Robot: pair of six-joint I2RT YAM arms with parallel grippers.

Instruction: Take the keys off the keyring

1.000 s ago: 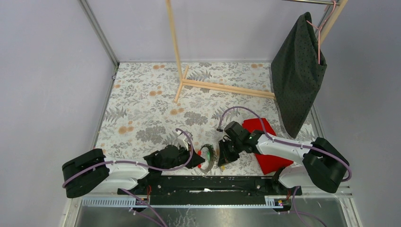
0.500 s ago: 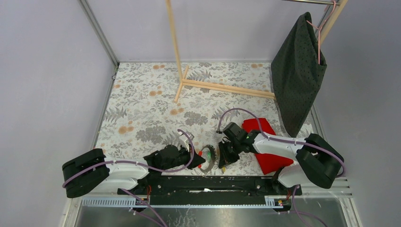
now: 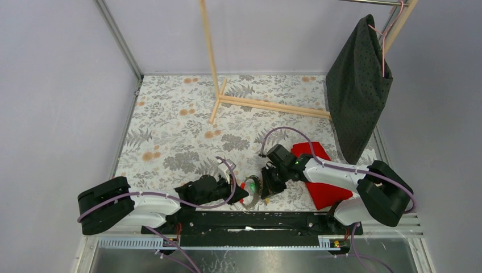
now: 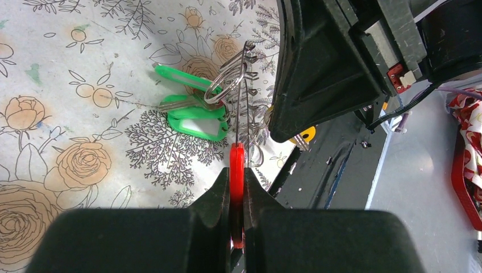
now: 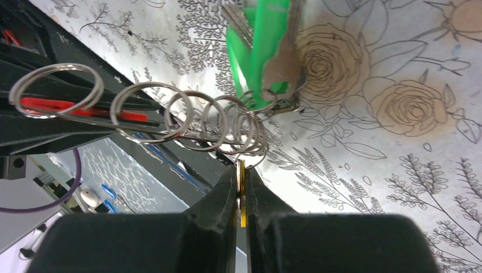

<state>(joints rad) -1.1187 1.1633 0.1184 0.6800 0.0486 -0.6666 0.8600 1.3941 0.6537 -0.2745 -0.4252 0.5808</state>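
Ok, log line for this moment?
left gripper: shut on red key | right gripper: shut on yellow key | green keys: on keyring

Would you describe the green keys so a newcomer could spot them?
On the floral table, look at the near edge, between the left gripper and right gripper. On the keyring, the green keys are the only green pieces, and neither gripper holds them.

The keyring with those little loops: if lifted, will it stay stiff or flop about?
The thin wire keyring itself probably stays stiff and light. The small loops and green tags hang loose on it, so they would likely slide and swing. Pinched on edge by left gripper (red tag) and right gripper (yellow key), it would probably tip flat if released.
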